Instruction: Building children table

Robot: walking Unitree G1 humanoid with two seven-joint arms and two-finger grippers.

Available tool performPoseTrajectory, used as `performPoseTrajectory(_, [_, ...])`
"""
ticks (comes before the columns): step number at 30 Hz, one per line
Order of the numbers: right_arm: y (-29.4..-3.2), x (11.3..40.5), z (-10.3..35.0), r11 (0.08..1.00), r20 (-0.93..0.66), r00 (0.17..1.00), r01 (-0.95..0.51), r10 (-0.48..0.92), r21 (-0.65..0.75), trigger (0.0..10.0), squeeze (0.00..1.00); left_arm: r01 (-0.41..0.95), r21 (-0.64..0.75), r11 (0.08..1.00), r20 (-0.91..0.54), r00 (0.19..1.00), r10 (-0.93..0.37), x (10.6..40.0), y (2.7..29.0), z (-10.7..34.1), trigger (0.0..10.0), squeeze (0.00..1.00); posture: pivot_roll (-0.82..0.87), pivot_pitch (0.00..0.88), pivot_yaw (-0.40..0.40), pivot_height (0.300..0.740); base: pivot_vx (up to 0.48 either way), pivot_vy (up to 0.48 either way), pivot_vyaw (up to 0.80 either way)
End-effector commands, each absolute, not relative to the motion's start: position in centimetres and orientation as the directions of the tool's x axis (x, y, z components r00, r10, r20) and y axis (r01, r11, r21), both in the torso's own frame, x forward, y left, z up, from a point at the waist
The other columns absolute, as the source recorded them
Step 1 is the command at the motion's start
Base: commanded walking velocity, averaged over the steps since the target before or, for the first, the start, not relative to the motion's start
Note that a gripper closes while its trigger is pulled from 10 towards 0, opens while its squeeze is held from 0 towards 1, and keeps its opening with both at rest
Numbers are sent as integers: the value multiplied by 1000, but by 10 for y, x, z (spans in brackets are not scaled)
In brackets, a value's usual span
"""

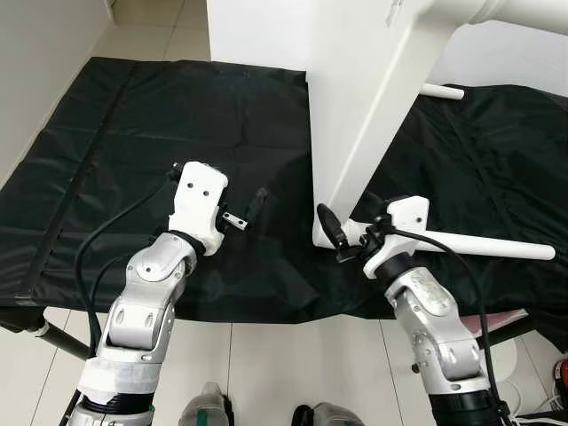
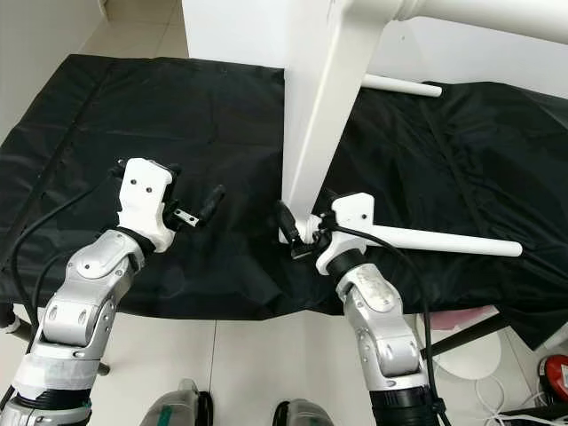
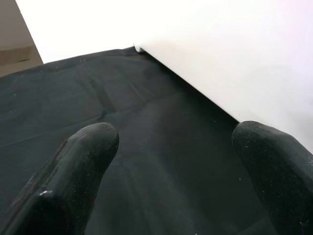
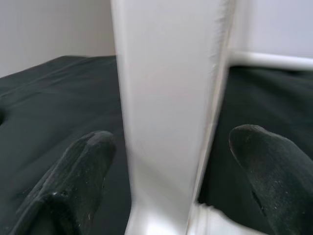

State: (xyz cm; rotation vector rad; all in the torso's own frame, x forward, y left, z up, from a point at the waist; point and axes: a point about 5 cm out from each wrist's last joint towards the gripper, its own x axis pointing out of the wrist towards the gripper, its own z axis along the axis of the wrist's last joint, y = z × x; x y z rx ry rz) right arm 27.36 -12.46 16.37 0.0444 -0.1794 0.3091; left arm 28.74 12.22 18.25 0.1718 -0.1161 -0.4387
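Straddling the white table panel, right tool spread wide; left tool spread, empty.

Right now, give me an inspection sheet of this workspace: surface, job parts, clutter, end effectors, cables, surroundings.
Surface: black cloth spread flat, wrinkled, its front edge over pale floor tiles.
Job's things: white table panel standing upright on the cloth; white table leg lying on the cloth, reaching right from the panel's foot; another white rod behind the panel.
Clutter: nothing seen on the cloth.
End effectors: left end effector open, empty, just left of the panel; right end effector open, its fingers either side of the panel's bottom edge.
Cables: black cable looping along the left arm; another cable on the right arm.
Surroundings: white wall at left.
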Motion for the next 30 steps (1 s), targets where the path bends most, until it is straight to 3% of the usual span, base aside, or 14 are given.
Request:
performPoseTrajectory(1, [-121, 279, 164, 968, 193, 951, -249, 242, 10, 10000, 0, 249, 175, 952, 117, 955, -272, 290, 126, 184, 10000, 0, 86, 31, -58, 740, 0, 0, 0])
performPoseTrajectory(15, [-101, 304, 159, 995, 223, 972, -93, 80, 47, 10000, 0, 286, 186, 940, 117, 944, -310, 287, 121, 181, 10000, 0, 100, 32, -63, 740, 0, 0, 0])
performPoseTrajectory(30, [-78, 327, 166, 994, 259, 962, -101, 84, 51, 10000, 0, 293, 187, 938, 115, 942, -317, 282, 118, 180, 10000, 0, 119, 44, -70, 740, 0, 0, 0])
